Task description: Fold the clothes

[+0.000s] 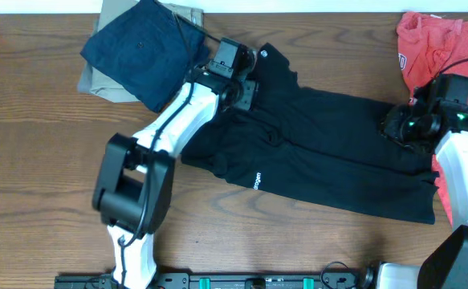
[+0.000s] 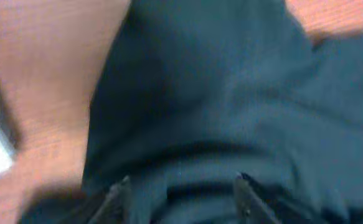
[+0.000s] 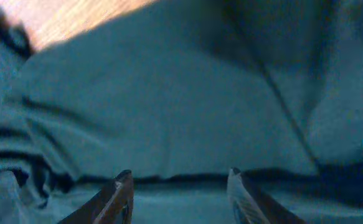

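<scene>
Two grippers above black shirt (image 1: 330, 156) — left gripper (image 1: 246, 92) at ten o'clock, right gripper (image 1: 394, 126) at three.
Jaws apart — whether clamping cloth, cannot tell.

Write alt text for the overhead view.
A black T-shirt lies across a table, left hand at its collar end, right hand at the other. Folded navy clothes sit on tan clothes top left, red clothes top right.

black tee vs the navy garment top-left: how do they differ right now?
The black tee lies spread out long across the table; the navy garment is folded into a compact block. The tee rests straight on the wood, the navy one on a khaki garment. The tee shows white lettering; the navy one looks plain. Both are dark cloth.
</scene>
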